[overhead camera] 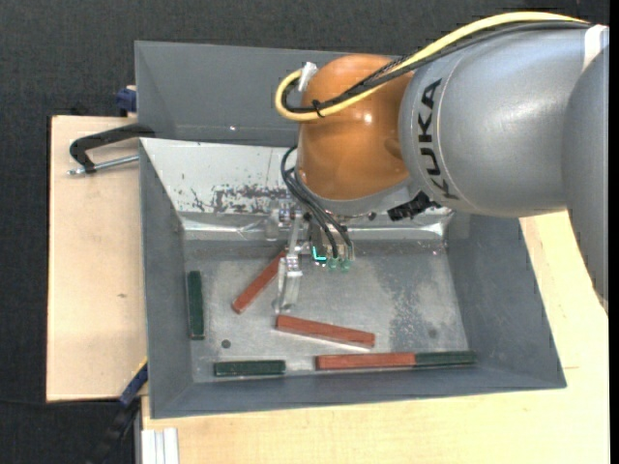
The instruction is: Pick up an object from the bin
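Your arm (503, 104) enters the grey metal bin (160, 259) from 3 o'clock. Its orange wrist cover (348, 129) sits over the far part of the floor, toward 12 o'clock. The gripper (286, 296) hangs low, just to the 9 o'clock side of the floor's middle, with its tip close to the floor. Its state is not established: from this view you cannot tell whether it is open or closed, and nothing can be confirmed as gripped. The nearest thing to it is the slanted red-brown stick (255, 288), which lies on the floor at 9 o'clock of the gripper. The stick's upper end comes right up beside the gripper and its lower end points toward 8 o'clock; whether the two touch cannot be determined. A flat red-brown stick (324, 332) lies just at 5 o'clock of the gripper, its near end almost under the tip and its length running toward 4 o'clock. A front red-brown stick (366, 361) lies along the near wall at 6 o'clock of the floor, end to end with a right dark green stick (445, 359) at 5 o'clock. A front dark green stick (250, 366) lies by the same wall at 7 o'clock, well apart from the gripper. A left dark green stick (196, 304) lies by the left wall at 9 o'clock, aligned 12 to 6. All six sticks lie flat and singly on the floor.
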`<act>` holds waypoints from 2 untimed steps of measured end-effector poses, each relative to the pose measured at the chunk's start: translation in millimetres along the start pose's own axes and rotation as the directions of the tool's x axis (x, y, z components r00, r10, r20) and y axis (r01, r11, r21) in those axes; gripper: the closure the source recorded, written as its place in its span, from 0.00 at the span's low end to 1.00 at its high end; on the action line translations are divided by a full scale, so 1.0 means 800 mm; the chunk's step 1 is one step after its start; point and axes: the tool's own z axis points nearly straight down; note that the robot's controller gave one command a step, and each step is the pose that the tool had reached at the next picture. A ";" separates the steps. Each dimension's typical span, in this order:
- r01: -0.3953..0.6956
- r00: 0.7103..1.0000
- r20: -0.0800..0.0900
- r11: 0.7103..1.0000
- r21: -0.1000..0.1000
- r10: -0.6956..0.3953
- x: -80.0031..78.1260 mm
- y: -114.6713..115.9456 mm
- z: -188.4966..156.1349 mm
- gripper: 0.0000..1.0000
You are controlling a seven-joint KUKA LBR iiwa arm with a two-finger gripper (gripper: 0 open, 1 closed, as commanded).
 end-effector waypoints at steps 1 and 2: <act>-0.002 1.000 0.008 1.000 -0.001 0.002 -0.002 -0.001 -0.006 0.00; 0.106 0.994 0.012 0.994 0.000 -0.106 -0.027 -0.001 0.046 0.00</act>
